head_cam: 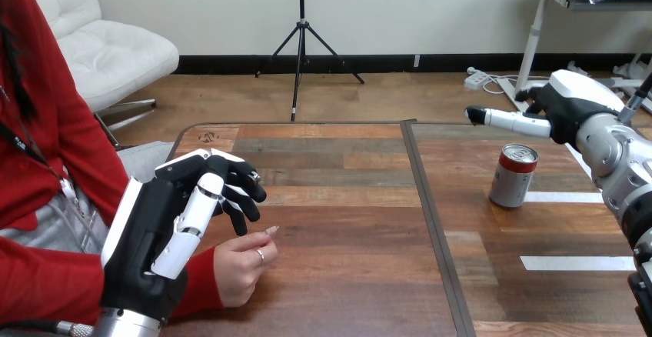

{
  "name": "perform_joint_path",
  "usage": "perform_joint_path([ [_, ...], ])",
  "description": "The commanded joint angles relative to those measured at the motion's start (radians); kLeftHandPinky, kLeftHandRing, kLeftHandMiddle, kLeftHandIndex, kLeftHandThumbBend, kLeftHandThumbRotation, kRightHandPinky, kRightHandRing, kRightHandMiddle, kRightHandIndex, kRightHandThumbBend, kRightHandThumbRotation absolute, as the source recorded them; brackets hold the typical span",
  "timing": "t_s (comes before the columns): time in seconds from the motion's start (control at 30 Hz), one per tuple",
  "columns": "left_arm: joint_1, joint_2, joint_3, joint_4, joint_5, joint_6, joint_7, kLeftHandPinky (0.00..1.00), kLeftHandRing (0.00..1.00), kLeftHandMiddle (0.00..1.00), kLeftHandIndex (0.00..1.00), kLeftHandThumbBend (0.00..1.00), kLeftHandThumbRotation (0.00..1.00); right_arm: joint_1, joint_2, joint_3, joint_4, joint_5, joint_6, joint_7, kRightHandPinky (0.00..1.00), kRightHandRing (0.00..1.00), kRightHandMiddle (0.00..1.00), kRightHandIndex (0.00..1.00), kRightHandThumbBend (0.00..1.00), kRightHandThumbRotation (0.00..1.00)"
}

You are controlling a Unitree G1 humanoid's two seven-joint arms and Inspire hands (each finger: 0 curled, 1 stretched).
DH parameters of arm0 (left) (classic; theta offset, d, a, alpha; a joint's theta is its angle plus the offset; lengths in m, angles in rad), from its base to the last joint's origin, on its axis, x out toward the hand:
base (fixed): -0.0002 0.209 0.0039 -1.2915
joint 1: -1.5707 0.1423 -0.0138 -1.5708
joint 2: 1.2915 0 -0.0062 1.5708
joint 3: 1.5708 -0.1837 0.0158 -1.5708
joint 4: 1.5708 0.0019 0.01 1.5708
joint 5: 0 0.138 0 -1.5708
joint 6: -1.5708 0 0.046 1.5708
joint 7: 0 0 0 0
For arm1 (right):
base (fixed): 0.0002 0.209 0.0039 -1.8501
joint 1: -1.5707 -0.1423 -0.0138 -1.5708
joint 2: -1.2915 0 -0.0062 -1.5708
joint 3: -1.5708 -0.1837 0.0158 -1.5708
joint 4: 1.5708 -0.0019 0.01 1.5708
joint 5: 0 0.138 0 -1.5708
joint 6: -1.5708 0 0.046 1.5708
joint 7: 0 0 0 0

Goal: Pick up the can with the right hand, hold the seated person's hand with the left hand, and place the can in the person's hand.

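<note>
Head view. A wooden table (346, 221) with a dark seam (430, 221) running front to back; white tape strips (577, 262) mark its right half.

Right hand (567, 110): raised off the table, fingers (511, 120) stretched out nearly straight and pointing across toward the seam, nothing in its grasp. The can (513, 175) stands upright on the table just below those fingertips and slightly nearer the robot, its long axis vertical and its silver top facing up. Can and hand are apart. The right hand is by far the nearer of the two. Judged from this, the coming move calls for a descent with the palm brought round to the can's side wall.

Left hand (165, 233): well apart from the can, across the seam, its back toward the camera and its fingers (238, 195) loosely bent, closed on nothing. The person's hand (242, 264) rests on the table just beyond and below these fingers, lightly curled. The left palm overlaps the red sleeve (201, 283) at the wrist; whether they touch cannot be told. No finger is seen curled round the person's hand.
</note>
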Motion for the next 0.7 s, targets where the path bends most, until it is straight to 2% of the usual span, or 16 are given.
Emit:
perform_joint_path([
  [0.0,-0.059,-0.001,0.002,0.0,0.004,-0.023,-0.002,0.24,0.37,0.46,0.46,0.19,0.72,-0.073,-0.022,0.018,-0.001,0.0,0.006,0.012,0.76,0.83,0.85,0.83,0.99,1.0],
  [0.13,-0.059,-0.002,0.001,0.001,0.005,-0.024,-0.002,0.24,0.37,0.46,0.46,0.19,0.72,-0.07,-0.023,0.026,0.0,-0.002,0.009,0.021,0.77,0.83,0.85,0.81,0.96,1.0],
  [0.27,-0.059,-0.002,0.0,0.001,0.007,-0.024,-0.002,0.25,0.38,0.46,0.46,0.19,0.72,-0.062,-0.023,0.019,0.001,0.013,0.006,0.035,0.78,0.84,0.85,0.81,0.95,1.0],
  [0.43,-0.059,-0.003,0.0,0.001,0.011,-0.025,0.0,0.25,0.38,0.46,0.45,0.18,0.73,-0.05,-0.023,0.0,0.001,0.04,-0.005,0.048,0.83,0.88,0.89,0.84,0.95,1.0],
  [0.67,-0.056,-0.003,-0.002,-0.003,0.005,-0.023,-0.004,0.25,0.38,0.45,0.45,0.18,0.73,-0.037,-0.024,0.01,0.004,0.043,-0.014,0.072,0.86,0.91,0.92,0.87,0.95,1.0],
])
